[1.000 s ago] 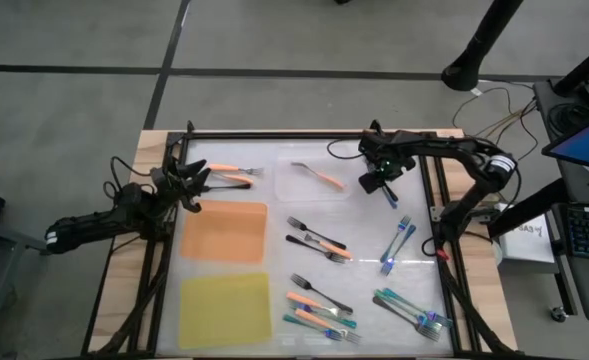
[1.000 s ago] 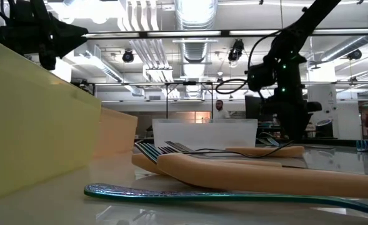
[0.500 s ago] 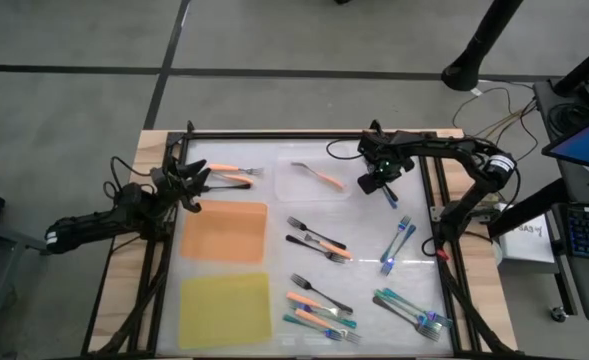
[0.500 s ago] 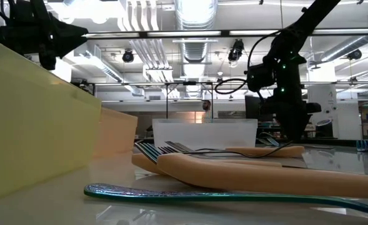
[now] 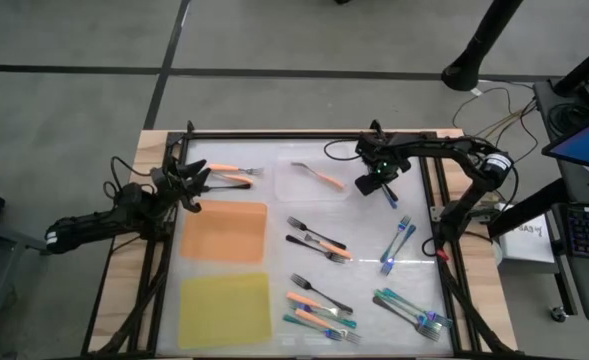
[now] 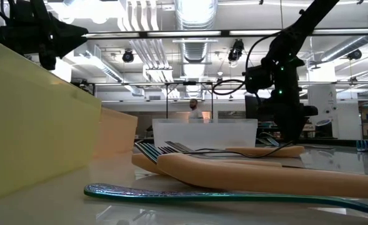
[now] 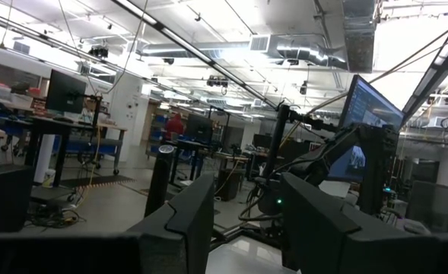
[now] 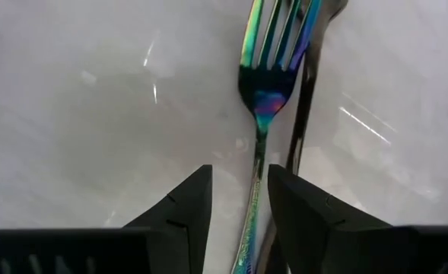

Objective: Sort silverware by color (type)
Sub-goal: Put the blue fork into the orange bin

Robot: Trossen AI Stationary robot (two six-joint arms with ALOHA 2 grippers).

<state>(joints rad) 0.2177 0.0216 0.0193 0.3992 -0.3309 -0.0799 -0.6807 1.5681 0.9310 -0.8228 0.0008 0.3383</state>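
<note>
Two arms over the worktop [image 5: 369, 290]. Right end effector [image 5: 386, 187] sits near the back right of the white surface, just right of the clear plastic tray [image 5: 304, 187]. Its wrist view looks down on an iridescent teal fork [image 8: 263, 84] lying on the surface, stem running between the two fingers [image 8: 303, 209], a second dark fork [image 8: 309, 84] just beside it. Fingers spread with a gap either side of the stem; no pinch seen.

Left end effector [image 5: 196, 182] at the back left, level with the far edge of the orange bin [image 5: 224, 233], close to two orange-handled forks [image 5: 231, 174] lying at the back left. Its fingers [image 7: 197, 221] stand apart, nothing between them; that camera faces the room, not the forks.

Silverware locations, high view:
- one orange-handled fork [image 5: 320, 177] inside the tray
- mixed black and orange forks [image 5: 317, 241] mid-surface
- teal forks [image 5: 398, 241] at right
- teal cluster [image 5: 411, 312] front right
- orange, teal and black group [image 5: 321, 306] front centre, beside the yellow bin [image 5: 226, 310]

Both bins empty. Low view: orange handles [image 6: 246, 169] and one teal handle [image 6: 233, 197] close to the lens; a person [image 6: 194, 109] far off in the room
</note>
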